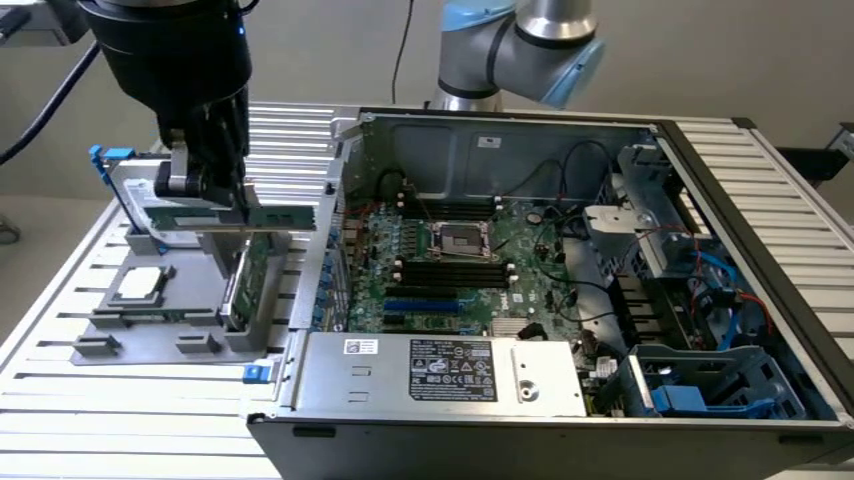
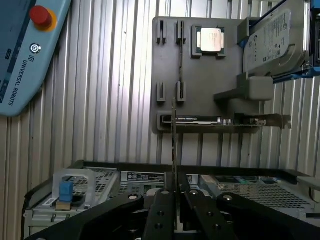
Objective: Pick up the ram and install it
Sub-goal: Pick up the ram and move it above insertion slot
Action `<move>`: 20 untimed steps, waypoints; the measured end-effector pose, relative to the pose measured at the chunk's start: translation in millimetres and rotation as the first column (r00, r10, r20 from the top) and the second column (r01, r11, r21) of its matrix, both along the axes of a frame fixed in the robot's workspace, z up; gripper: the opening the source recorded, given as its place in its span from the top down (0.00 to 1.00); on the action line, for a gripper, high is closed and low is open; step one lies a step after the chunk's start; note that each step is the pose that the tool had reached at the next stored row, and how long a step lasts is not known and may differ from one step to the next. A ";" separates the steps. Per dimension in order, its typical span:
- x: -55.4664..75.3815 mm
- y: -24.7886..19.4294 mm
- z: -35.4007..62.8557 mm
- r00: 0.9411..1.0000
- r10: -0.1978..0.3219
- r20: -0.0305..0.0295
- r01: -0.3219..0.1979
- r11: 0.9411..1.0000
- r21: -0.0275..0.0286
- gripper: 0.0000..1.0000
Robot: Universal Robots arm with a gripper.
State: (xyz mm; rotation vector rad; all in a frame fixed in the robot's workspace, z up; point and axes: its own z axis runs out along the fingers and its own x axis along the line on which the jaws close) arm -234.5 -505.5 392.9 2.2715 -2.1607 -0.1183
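The ram (image 1: 284,217) is a thin green stick held level in the air above the grey holder tray (image 1: 100,325), at the exterior view's left. My gripper (image 1: 214,195) is shut on its middle, with the stick's ends poking out on both sides. In the wrist view the ram (image 2: 173,145) appears edge-on as a thin line rising from between the black fingers (image 2: 161,205) of my gripper (image 2: 173,192). The open computer case (image 1: 561,420) lies toward the exterior view's right, with the black memory slots (image 1: 454,272) on its motherboard.
On the tray sit a square silver processor chip (image 1: 140,285), a broader green expansion card (image 1: 248,285) standing on edge and a hard drive (image 1: 131,195). A power supply (image 1: 441,372) and cables fill the case's near side. A teach pendant (image 2: 25,50) lies on the slatted table.
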 end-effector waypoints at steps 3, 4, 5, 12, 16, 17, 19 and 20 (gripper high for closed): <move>13.5 0.0 4.1 1.000 0.000 -0.005 0.000 1.000 0.000 0.86; 18.4 0.0 5.2 1.000 0.000 -0.008 0.000 1.000 0.000 0.86; 22.9 0.0 5.9 1.000 0.000 -0.010 0.000 1.000 0.000 0.86; 54.7 0.0 8.3 1.000 0.000 -0.025 0.000 1.000 0.000 0.86; 72.8 0.0 8.3 0.999 0.000 -0.032 0.000 1.000 0.001 0.86; 77.3 0.0 8.3 0.999 0.000 -0.034 0.000 1.000 0.001 0.86; 86.3 0.0 8.4 0.999 0.000 -0.036 0.000 1.000 0.000 0.86; 91.2 0.0 8.4 0.999 0.000 -0.037 0.000 1.000 0.000 0.86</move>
